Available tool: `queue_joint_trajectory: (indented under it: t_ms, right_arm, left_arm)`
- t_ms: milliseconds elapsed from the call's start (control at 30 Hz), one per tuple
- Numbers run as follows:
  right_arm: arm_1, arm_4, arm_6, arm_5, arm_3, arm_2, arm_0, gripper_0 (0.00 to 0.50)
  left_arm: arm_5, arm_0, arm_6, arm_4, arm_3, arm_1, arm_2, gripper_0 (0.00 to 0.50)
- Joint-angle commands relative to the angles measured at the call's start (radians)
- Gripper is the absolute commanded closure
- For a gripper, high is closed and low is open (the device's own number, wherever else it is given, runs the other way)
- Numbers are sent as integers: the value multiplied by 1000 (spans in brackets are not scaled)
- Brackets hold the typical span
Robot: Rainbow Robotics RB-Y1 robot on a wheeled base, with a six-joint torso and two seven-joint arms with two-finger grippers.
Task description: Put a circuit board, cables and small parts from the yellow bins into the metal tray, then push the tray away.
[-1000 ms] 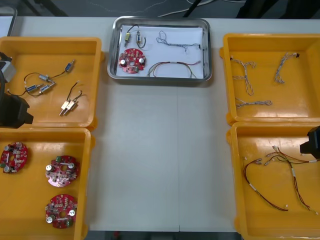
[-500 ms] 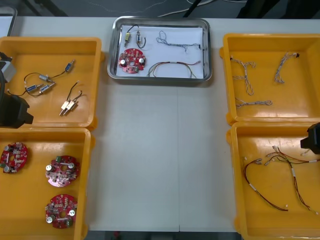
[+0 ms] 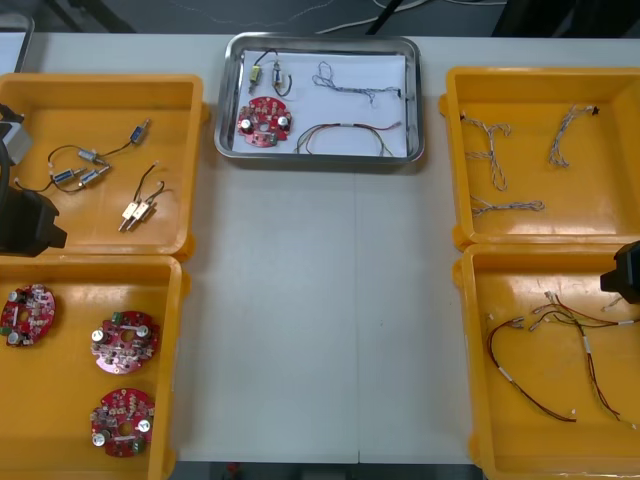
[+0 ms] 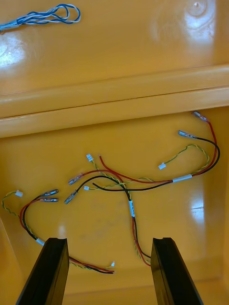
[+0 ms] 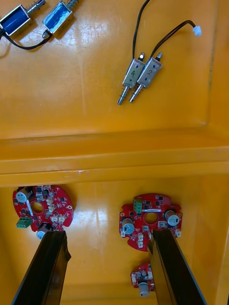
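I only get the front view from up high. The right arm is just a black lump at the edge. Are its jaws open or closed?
Observer: Open. In the right wrist view the right gripper has its jaws standing apart, with nothing between them.
Operator: Is it touching anything?
Observer: No. The red and yellow cables lie loose on the floor of the near right bin, past the jaws, untouched.
Operator: And the left one?
Observer: In the left wrist view the left gripper is open too, with empty jaws, above the circuit boards in their bin.
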Motion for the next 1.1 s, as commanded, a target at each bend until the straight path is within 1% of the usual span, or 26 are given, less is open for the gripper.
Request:
queue_joint_trajectory:
  t_ms: [33,1100]
  right_arm:
    - [22,-6,72,-17,-6,8,13,0]
    - [26,-9,78,-25,-9,8,13,0]
  left_arm:
    - [-5,16,-11,5,-25,45,33,0]
    - [-5,16,-11,5,-25,45,33,0]
